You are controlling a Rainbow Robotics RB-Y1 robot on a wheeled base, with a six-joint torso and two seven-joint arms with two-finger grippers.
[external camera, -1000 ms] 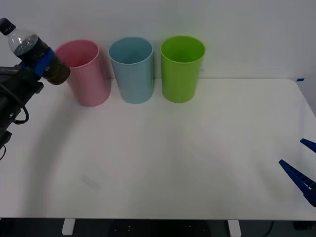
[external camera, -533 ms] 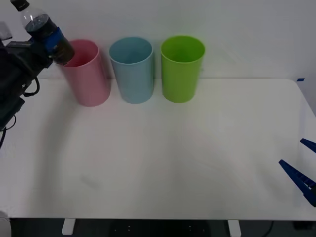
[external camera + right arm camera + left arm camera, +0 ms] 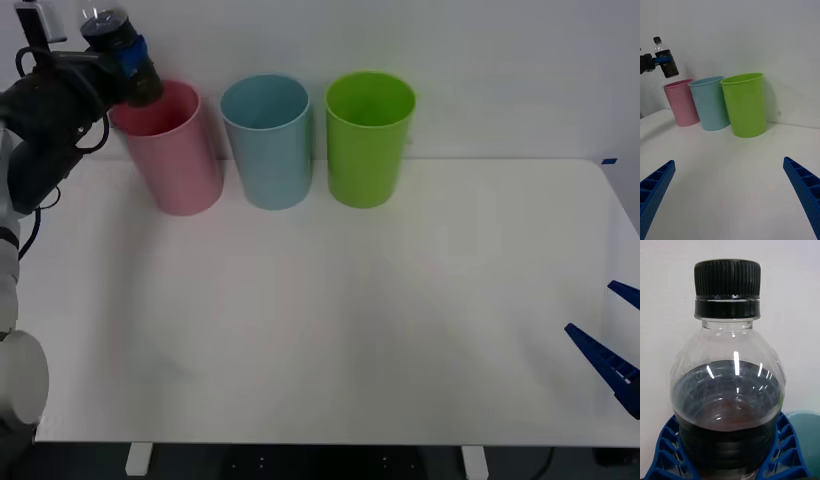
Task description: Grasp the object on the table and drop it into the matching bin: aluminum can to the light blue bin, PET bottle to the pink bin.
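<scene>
- My L gripper (image 3: 128, 62) is up at the far L of the table (image 3: 330, 330), raised above table level, fingers (image 3: 666, 442) clamped on the PET bottle (image 3: 120, 55) at mid-body.
- Bottle pos: in the air, over the near-L part of the pink bin's (image 3: 170, 150) rim. Dark base overlaps the rim in front view; from the R wrist view the base hangs just above the rim, apart from it.
- Bottle attitude: cap up, slightly tilted, cap leaning away from the bin to the L.
- L wrist view: black ribbed cap on, clear shoulder, dark liquid filling the lower body, blue ribbed fingers wrapping both sides of the body. Bit of light blue at the corner behind the bottle.
- Bins: pink, light blue bin (image 3: 266, 140), green bin (image 3: 368, 138) stand upright in a row along the far edge of the table, L to R in that order. Pink and light blue nearly touching; green just beside light blue.
- My R gripper (image 3: 615, 335) is held well above the table at its near-R edge, well apart from the bins, fingers (image 3: 657, 187) spread wide, holding nothing.
</scene>
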